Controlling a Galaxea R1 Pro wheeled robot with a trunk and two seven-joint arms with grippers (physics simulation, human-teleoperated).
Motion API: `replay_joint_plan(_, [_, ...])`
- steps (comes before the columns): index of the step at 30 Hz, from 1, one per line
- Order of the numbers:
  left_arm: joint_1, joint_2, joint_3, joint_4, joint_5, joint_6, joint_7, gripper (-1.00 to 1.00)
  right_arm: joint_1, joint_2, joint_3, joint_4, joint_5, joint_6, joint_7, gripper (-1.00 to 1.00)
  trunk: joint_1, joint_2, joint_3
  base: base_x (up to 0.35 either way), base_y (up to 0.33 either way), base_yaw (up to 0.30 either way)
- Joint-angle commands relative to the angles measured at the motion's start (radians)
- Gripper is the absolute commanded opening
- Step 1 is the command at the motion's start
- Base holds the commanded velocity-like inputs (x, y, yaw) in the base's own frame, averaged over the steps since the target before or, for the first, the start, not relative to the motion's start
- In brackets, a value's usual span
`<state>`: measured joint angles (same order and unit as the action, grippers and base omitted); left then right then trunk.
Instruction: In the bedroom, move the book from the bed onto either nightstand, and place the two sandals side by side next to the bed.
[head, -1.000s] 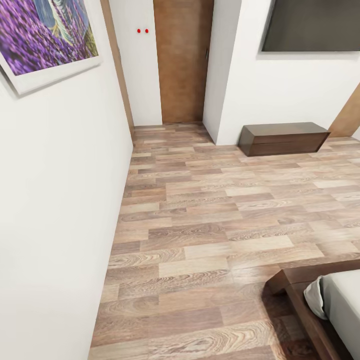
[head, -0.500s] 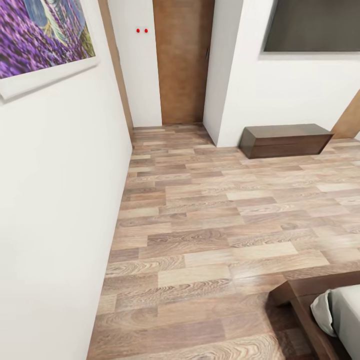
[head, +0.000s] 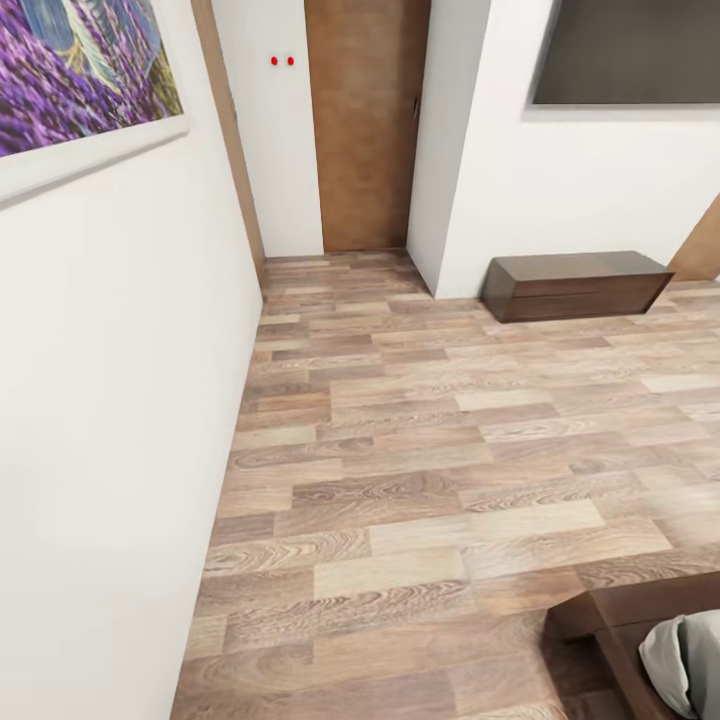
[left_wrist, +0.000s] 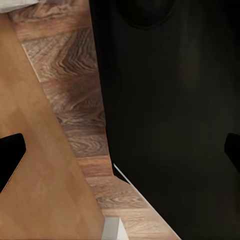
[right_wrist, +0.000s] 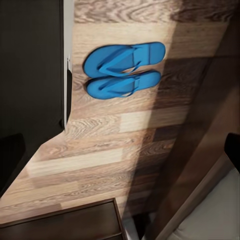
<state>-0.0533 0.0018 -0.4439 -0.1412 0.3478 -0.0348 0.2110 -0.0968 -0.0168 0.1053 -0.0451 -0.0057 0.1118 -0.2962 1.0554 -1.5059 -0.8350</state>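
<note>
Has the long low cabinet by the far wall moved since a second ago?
No. The cabinet sits against the same white wall; the whole head view has shifted, so the camera moved.

Bright blue sandals (right_wrist: 122, 70) on a brown wood-plank floor (head: 440, 450); white walls (head: 110, 400), purple lavender picture (head: 75, 65), dark brown cabinet (head: 572, 285)

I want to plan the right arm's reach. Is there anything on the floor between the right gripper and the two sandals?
Nothing visible. In the right wrist view the sandals lie side by side on bare floor, with only planks between them and the camera. The dark wooden piece sits nearer the camera, off that path.
</note>
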Motion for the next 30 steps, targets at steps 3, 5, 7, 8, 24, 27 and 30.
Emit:
replay_joint_plan(3, [0.000, 0.001, -0.009, 0.000, 0.010, -0.003, 0.004, 1.00, 0.000, 0.000, 0.008, -0.002, 0.000, 0.009, -0.003, 1.00, 0.000, 0.000, -0.001, 0.195, 0.000, 0.000])
replay_joint_plan(5, [0.000, 0.001, -0.009, 0.000, 0.010, -0.004, 0.004, 1.00, 0.000, 0.000, 0.008, -0.002, 0.000, 0.009, -0.003, 1.00, 0.000, 0.000, -0.001, 0.195, 0.000, 0.000])
replay_joint_plan(7, [0.000, 0.001, -0.009, 0.000, 0.010, -0.004, 0.004, 1.00, 0.000, 0.000, 0.008, -0.002, 0.000, 0.009, -0.003, 1.00, 0.000, 0.000, -0.001, 0.194, 0.000, 0.000])
replay_joint_plan(8, [0.000, 0.001, -0.009, 0.001, 0.010, -0.004, 0.004, 1.00, 0.000, 0.000, 0.008, -0.002, 0.000, 0.009, -0.003, 1.00, 0.000, 0.000, -0.001, 0.194, 0.000, 0.000])
replay_joint_plan(24, [0.000, 0.000, -0.009, 0.000, 0.010, -0.008, 0.004, 1.00, 0.000, 0.000, 0.008, -0.002, 0.000, 0.009, -0.003, 1.00, 0.000, 0.000, -0.001, 0.122, 0.000, 0.000])
replay_joint_plan(27, [0.000, 0.000, -0.009, 0.000, 0.010, -0.008, 0.004, 1.00, 0.000, 0.000, 0.008, -0.002, 0.000, 0.009, -0.003, 1.00, 0.000, 0.000, -0.001, 0.027, 0.000, 0.000])
replay_joint_plan(30, [0.000, 0.001, -0.009, 0.000, 0.010, -0.009, 0.004, 1.00, 0.000, 0.000, 0.008, -0.002, 0.000, 0.009, -0.003, 1.00, 0.000, 0.000, -0.001, 0.016, 0.000, 0.000])
